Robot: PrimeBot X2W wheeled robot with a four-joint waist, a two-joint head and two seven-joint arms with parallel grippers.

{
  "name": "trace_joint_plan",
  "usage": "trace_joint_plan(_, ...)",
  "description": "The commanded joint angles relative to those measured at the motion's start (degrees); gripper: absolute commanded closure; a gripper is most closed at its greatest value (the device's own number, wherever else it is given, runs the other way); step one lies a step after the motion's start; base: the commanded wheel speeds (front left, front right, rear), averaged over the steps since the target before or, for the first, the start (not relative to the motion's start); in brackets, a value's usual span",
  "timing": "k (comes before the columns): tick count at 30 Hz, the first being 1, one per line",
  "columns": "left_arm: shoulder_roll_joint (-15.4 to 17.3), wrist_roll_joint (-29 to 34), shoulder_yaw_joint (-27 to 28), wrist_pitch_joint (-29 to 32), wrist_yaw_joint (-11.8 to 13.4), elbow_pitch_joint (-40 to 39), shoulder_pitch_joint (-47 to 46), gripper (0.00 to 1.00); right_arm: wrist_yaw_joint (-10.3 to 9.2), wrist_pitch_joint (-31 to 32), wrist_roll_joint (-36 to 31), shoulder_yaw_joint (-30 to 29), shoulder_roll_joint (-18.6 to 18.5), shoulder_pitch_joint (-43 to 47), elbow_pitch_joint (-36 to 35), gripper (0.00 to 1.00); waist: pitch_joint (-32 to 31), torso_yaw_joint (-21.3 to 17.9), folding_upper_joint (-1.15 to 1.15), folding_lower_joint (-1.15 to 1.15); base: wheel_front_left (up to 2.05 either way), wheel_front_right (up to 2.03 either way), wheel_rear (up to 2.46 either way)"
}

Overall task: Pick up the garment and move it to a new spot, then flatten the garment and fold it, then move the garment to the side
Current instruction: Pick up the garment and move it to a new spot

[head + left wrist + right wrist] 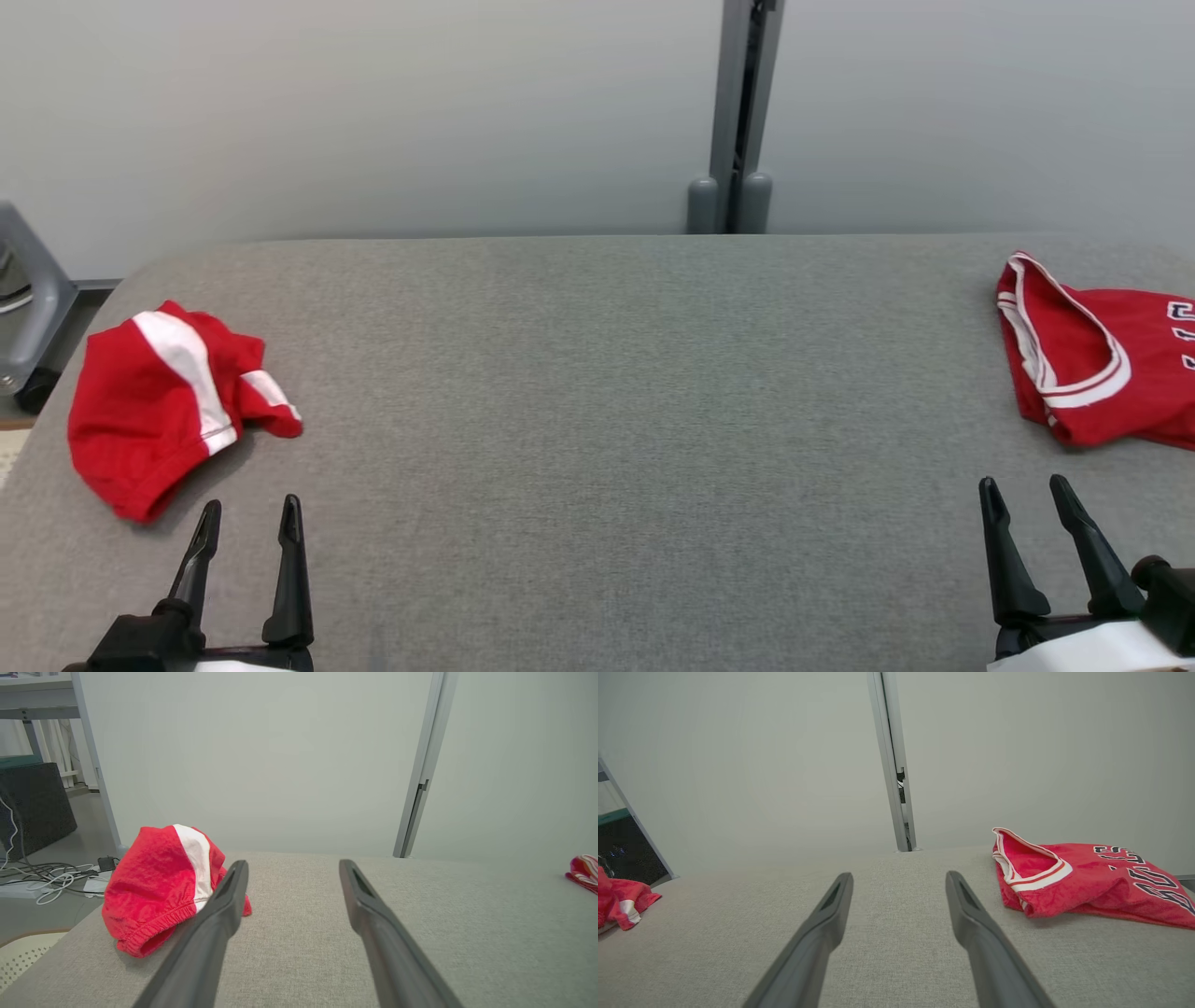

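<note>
Two red garments lie on the grey table. Crumpled red shorts with a white stripe rest at the left edge. A red jersey with white trim and dark lettering lies at the right edge, partly cut off by the head view's border. My left gripper stands open just in front of the shorts, a little to their right, holding nothing. Low at the right, my right gripper is open and holds nothing, just short of the jersey.
A pale partition wall with a grey post stands behind the table. The partition's grey foot sits off the left edge. Cables and a power strip lie on the floor beyond the shorts, near a dark box.
</note>
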Motion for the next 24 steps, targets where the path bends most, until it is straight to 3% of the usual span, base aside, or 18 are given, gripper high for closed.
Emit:
trace_joint_plan(1,0.2,0.4,0.1,0.0,0.1,0.0,-0.5,0.0,0.0,-0.4,-0.4,0.0,0.0,0.5,-0.3,0.0,0.1,1.2,0.0,0.0,0.0,0.0,0.0)
trace_joint_plan(24,0.3,0.8,3.0,0.0,-0.6,1.6,-2.0,0.0,0.0,-0.6,-0.6,-0.2,2.0,1.6,0.1,0.0,1.2,22.0,0.0,0.0,0.0,0.0,0.0)
